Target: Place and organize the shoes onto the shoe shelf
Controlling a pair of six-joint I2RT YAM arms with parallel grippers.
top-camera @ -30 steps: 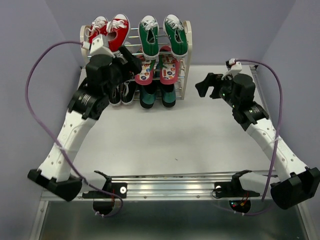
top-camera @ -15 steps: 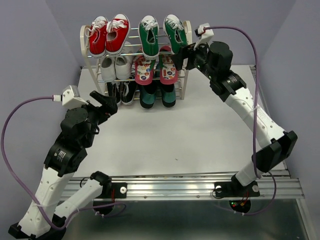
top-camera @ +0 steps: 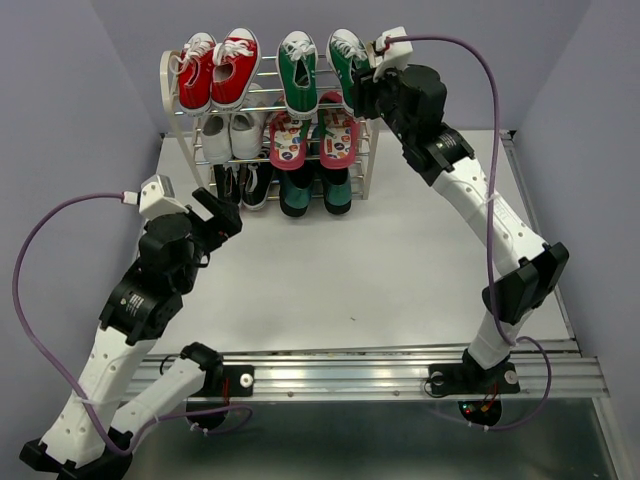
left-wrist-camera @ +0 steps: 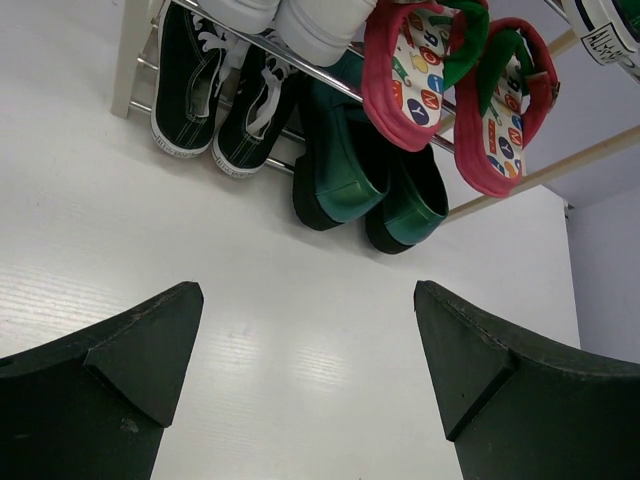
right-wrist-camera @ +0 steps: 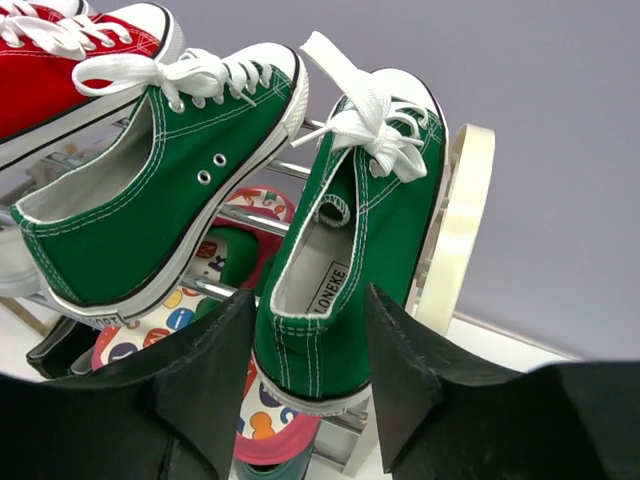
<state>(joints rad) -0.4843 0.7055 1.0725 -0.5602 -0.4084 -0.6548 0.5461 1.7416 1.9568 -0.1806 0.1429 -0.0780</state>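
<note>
The right gripper (right-wrist-camera: 310, 298) is reaching up to the top tier of the shoe shelf (top-camera: 372, 150), and its two fingers (right-wrist-camera: 200, 370) are straddling the heel of the right-hand green sneaker (right-wrist-camera: 345, 230). The jaws are standing about half apart, snug on either side of that heel. Whether they are actually pinching it, I cannot tell from here.

That sneaker is sitting toe-up against the cream side frame, heel hanging off the front rod, and the other green sneaker (right-wrist-camera: 140, 220) is lying just beside it at a slightly different slant. So this is looking like a tidy-up grab: taking the heel is giving the arm a handle to square the shoe with its partner.

Down below, the flip-flops (left-wrist-camera: 420, 70) are resting on the middle tier. The teal slip-ons (left-wrist-camera: 350, 170) are parked under them on the bottom, heels pointing out. Red sneakers (top-camera: 220, 70) are sharing the top tier on the left, white sneakers (top-camera: 232, 135) are sitting beneath those, and black sneakers (left-wrist-camera: 215, 90) are at the bottom left.

The left gripper (left-wrist-camera: 308, 290) is hanging over the table (top-camera: 400, 260) in front of the shelf's lower left corner, jaws spread wide and holding nothing, well out of its partner's way.

All six pairs are sitting on the shelf, so the job is looking nearly finished.
</note>
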